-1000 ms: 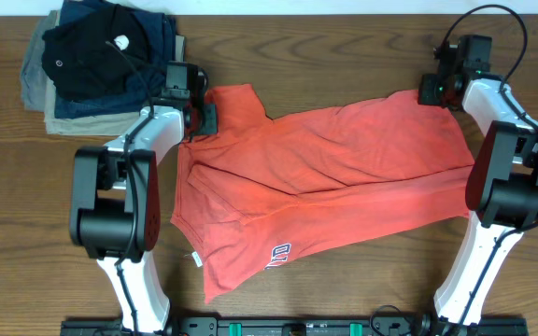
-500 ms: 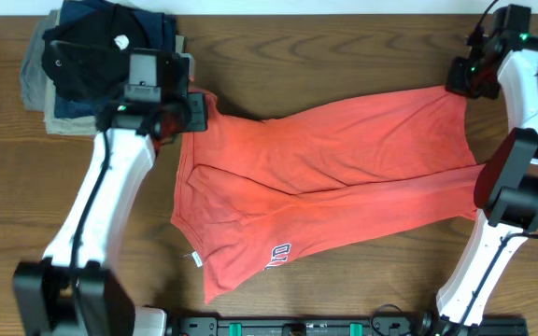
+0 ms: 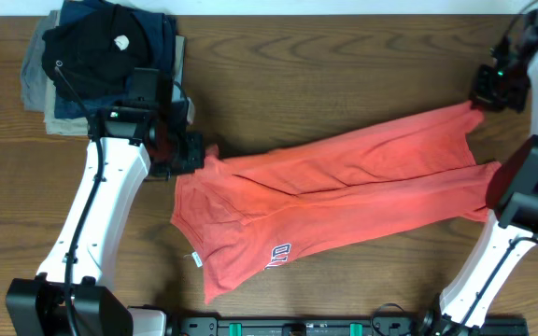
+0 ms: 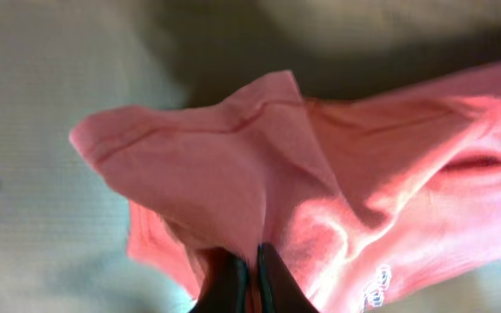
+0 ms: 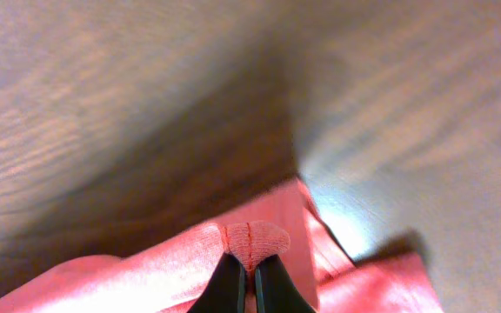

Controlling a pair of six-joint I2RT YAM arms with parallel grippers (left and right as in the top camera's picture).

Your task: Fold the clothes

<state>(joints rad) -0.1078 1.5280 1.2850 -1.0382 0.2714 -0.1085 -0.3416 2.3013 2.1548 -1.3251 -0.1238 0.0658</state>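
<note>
Progress: early stage. The T-shirt [image 3: 334, 201] is not folded yet. It lies on the desk [image 3: 325, 75], rumpled and drawn into a long band. I see no neat crease and no finished rectangle, so every fold is left to do.

Grip: my left gripper [image 3: 190, 154] is closed on a corner of the cloth just below and to the right of the pile of folded clothes [image 3: 92, 65]. My right gripper [image 3: 487, 93] is closed on the opposite corner, far across the desk from that pile. Both wrist views show red cloth pinched between closed fingers.

Position: the T-shirt starts beside the pile and spreads away from it.

Orientation: the long axis runs diagonally, from the wide end below the pile up to the narrow far end. The white logo [image 3: 280, 252] sits at the wide end. I cannot tell which end has the collar.
</note>
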